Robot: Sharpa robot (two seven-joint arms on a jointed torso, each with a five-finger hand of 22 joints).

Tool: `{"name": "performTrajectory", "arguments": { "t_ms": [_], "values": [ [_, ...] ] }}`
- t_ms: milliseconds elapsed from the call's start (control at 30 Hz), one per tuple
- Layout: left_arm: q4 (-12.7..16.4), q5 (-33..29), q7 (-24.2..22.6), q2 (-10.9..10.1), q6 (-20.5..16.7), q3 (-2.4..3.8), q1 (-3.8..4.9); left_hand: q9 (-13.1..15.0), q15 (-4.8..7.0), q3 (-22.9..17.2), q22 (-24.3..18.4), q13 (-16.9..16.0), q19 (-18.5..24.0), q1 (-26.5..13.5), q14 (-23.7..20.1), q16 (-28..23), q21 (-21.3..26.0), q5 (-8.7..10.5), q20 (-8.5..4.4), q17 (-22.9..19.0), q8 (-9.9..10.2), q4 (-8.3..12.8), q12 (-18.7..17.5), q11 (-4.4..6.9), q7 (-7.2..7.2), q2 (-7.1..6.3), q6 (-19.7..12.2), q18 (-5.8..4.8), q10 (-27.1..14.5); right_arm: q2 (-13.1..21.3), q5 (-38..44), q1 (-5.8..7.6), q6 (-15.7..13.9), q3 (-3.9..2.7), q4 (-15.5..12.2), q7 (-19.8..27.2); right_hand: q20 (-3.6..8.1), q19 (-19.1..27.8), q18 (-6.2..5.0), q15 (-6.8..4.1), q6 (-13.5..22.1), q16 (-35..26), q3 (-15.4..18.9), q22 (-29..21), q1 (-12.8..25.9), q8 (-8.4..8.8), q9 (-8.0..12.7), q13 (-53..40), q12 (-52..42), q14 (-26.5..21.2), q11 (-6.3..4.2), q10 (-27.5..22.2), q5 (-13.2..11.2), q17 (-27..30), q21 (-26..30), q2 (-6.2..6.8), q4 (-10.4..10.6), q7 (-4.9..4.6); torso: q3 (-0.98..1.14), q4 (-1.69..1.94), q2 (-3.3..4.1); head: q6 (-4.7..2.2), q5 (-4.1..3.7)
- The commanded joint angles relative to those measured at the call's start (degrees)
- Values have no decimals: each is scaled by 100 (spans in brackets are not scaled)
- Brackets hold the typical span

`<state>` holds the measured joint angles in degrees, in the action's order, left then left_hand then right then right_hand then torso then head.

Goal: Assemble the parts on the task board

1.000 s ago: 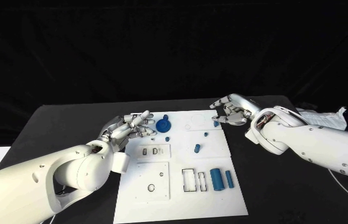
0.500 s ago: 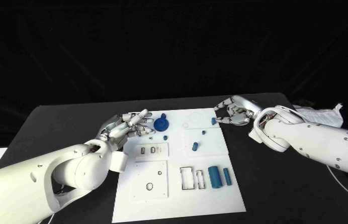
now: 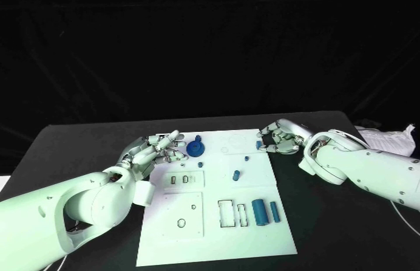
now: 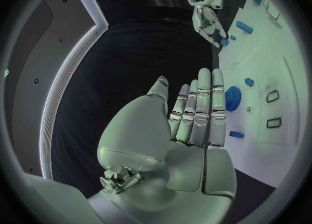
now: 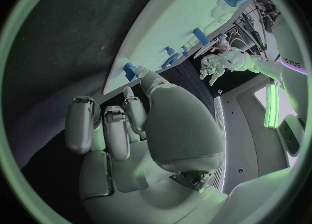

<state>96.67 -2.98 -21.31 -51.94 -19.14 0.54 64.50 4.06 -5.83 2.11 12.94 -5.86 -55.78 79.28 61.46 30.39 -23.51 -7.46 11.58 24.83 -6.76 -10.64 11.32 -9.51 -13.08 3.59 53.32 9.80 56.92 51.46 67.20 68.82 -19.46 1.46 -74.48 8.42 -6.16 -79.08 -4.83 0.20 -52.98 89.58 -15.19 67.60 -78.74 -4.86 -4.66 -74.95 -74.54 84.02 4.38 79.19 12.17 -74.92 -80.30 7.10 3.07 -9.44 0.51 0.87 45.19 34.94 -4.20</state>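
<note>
your right hand (image 3: 280, 138) sits at the task board (image 3: 219, 222)'s far right edge, fingers curled around a small blue part (image 3: 260, 144) touching its fingertips; grip unclear. left hand (image 3: 156, 151) flat, empty, beside the blue gear (image 3: 197, 147). part looks light, stiff, slick: pinch its sides.

left hand (image 4: 189, 130), fingers (image 4: 205, 99) straight, beside the white task board (image 4: 273, 63).

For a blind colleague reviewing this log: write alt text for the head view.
A white task board lies on a black table with small blue parts on it, among them a blue gear and two blue cylinders. The left hand hovers open beside the gear; the right hand, fingers curled, touches a small blue part at the board's far right edge.
</note>
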Motion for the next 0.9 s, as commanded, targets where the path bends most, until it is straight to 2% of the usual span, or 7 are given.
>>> {"name": "performTrajectory", "arguments": {
  "t_ms": [33,400,600,700,900],
  "values": [
    [8,33,-64,5,108,4,0,2,14,43,6,-4,32,-21,-37,26,-34,-14,10,5,11,0,30,8,0,-7,-44,39,-30,-39,108,-14,153,0,36,13,8,36,32,-11,-56,-4,1,7,-22,-6,-10,-70,-26,577,0,11,-23,-1428,13,-41,-32,-9,1,0,-1,4,-2],
    [-1,33,-46,8,101,4,0,2,14,43,6,-4,32,-21,-37,26,-34,-14,10,5,11,0,30,8,0,-7,-44,39,-30,-144,169,-50,190,1,145,-1,23,22,35,-32,-277,1,-18,25,-32,-100,-44,-114,-69,580,-28,53,-25,-1437,4,-162,-59,23,2,-5,-1,21,18],
    [-5,33,-39,13,108,4,0,3,16,30,10,-4,37,-3,-45,37,-37,-19,11,9,7,12,38,8,0,18,-45,41,-36,-181,173,-71,190,1,205,8,41,14,37,-56,-410,7,-36,38,-25,-152,-62,-141,-95,582,-60,78,-19,-1446,-3,-226,-63,61,3,-3,-4,17,17],
    [-12,33,-48,13,97,4,0,3,16,24,12,-4,39,5,-48,42,-39,-20,12,11,6,17,41,8,0,30,-46,41,-38,-196,173,-80,189,1,221,13,52,7,39,-70,-477,10,-45,48,-28,-177,-71,-154,-107,584,-78,90,-20,-1453,-8,-249,-72,82,3,-4,-3,25,51],
    [-19,33,-52,10,92,3,0,3,16,19,14,-4,40,11,-49,45,-41,-21,12,12,5,21,43,9,0,37,-46,42,-39,-217,174,-88,167,1,238,4,78,-4,42,-101,-608,15,-61,65,-25,-228,-92,-171,-123,586,-116,107,-24,-1462,-16,-294,-85,129,1,-2,-2,21,40]
  ]
}}
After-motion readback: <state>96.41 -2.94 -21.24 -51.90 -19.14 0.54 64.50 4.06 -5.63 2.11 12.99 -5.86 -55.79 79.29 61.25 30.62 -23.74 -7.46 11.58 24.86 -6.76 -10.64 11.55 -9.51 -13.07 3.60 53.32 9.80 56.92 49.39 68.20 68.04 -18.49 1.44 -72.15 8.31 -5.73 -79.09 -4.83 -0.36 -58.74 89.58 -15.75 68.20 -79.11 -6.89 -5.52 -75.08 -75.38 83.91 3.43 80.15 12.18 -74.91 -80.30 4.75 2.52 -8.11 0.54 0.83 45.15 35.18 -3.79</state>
